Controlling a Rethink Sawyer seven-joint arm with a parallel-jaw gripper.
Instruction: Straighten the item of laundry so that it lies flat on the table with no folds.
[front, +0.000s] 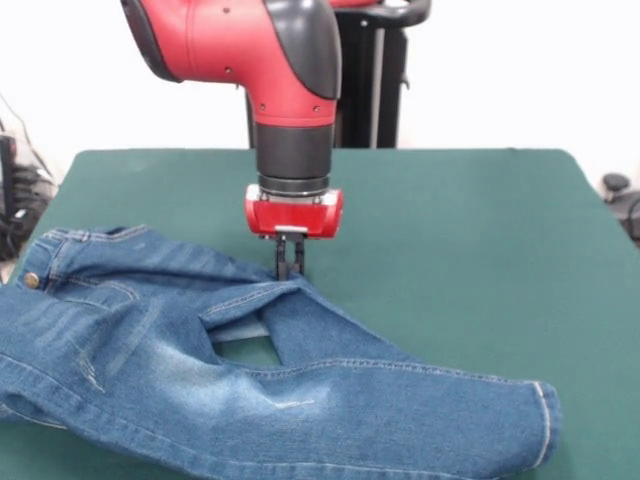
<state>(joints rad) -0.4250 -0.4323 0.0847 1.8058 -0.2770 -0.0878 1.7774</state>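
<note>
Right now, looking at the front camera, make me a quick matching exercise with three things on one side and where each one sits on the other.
Things:
1. jeans
2. gripper
3. table

Places or states:
A. plain dark green, spreading under everything
B. lying crumpled across the near left, one leg stretched right
C. pointing down, fingers close together at a fold of denim

Pairs: 1-B, 2-C, 3-A

The back right and the upper strip of the bench (470, 230) lie bare, giving open passage there. The jeans (250, 380) spread across the lower left and centre, a raised fold by the small gap (248, 350) at mid-frame. The arm (290, 120) descends at upper centre, blocking that spot.
</note>
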